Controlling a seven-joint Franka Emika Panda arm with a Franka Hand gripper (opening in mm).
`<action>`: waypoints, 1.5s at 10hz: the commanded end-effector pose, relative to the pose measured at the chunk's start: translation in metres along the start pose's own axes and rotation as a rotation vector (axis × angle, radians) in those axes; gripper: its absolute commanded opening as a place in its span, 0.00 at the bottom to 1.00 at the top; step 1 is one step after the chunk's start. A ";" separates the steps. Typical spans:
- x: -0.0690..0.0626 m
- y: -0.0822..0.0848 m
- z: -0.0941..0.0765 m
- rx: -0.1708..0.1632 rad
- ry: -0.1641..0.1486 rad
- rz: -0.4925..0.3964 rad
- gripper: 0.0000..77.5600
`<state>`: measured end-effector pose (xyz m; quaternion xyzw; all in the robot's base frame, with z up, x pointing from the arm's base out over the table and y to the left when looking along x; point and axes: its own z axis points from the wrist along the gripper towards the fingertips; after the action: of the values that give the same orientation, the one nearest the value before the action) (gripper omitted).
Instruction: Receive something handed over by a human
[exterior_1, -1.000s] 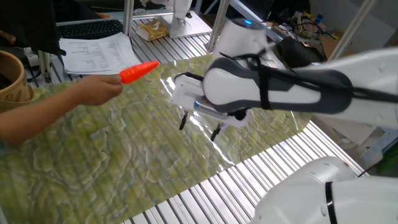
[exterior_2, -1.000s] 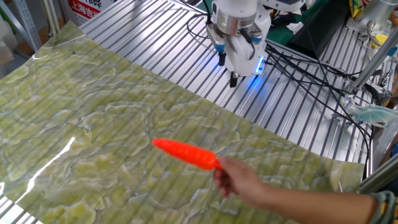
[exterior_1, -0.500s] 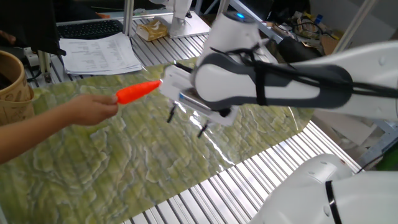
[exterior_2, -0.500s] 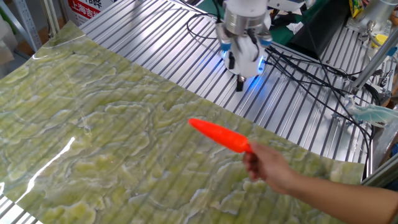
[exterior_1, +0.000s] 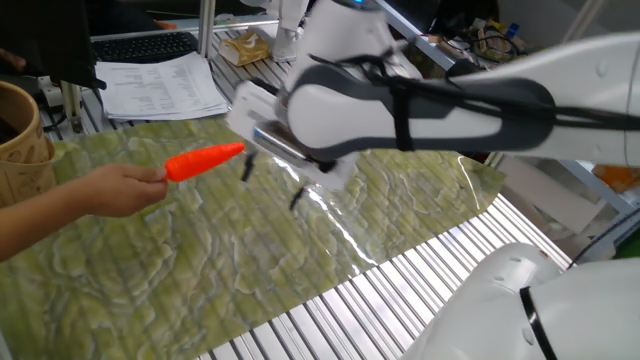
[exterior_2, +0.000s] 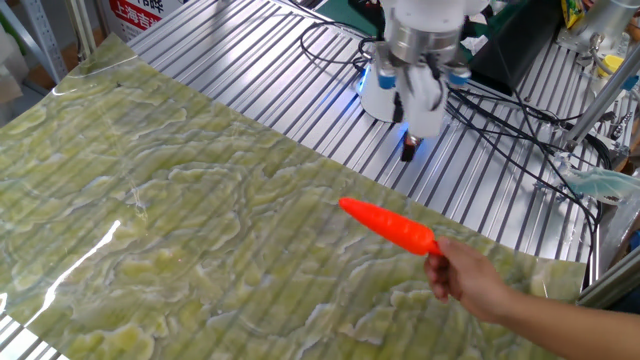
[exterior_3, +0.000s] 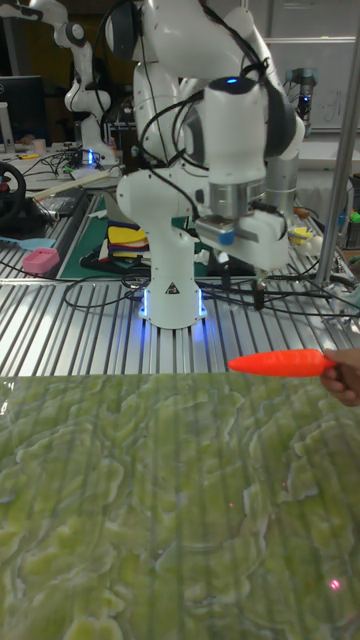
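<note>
The something is a bright orange-red toy carrot (exterior_1: 203, 162), held by its thick end in the human hand (exterior_1: 112, 190) above the green mat, tip toward the robot. From the other side the carrot (exterior_2: 390, 225) and hand (exterior_2: 470, 282) are at the mat's right end. The tall view has the carrot (exterior_3: 278, 363) level, with the hand (exterior_3: 345, 378) at the right edge. My gripper (exterior_1: 271, 185) hangs open just right of the carrot's tip, fingers down, holding nothing. It stays apart from the carrot, seen as the gripper (exterior_2: 402, 130) and the gripper (exterior_3: 241, 283).
A tan wooden bucket (exterior_1: 20, 125) stands at the mat's left end, with papers (exterior_1: 165, 85) and a keyboard (exterior_1: 140, 45) behind it. The green mat (exterior_2: 180, 240) lies on a ribbed metal table (exterior_2: 250, 70). Cables (exterior_2: 500, 120) and the robot base (exterior_3: 172, 290) sit past the mat's edge.
The hand has carried the carrot sideways along the mat and a little lower. My gripper has followed it sideways while rising a little, staying open and close to the tip.
</note>
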<state>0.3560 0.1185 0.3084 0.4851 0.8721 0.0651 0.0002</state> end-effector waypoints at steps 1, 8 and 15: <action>0.019 0.046 -0.021 0.022 0.013 0.060 1.00; 0.014 0.062 0.084 -0.109 -0.013 0.091 1.00; -0.010 0.135 0.091 -0.128 0.013 0.224 1.00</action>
<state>0.4241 0.1672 0.2544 0.5329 0.8398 0.1033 0.0107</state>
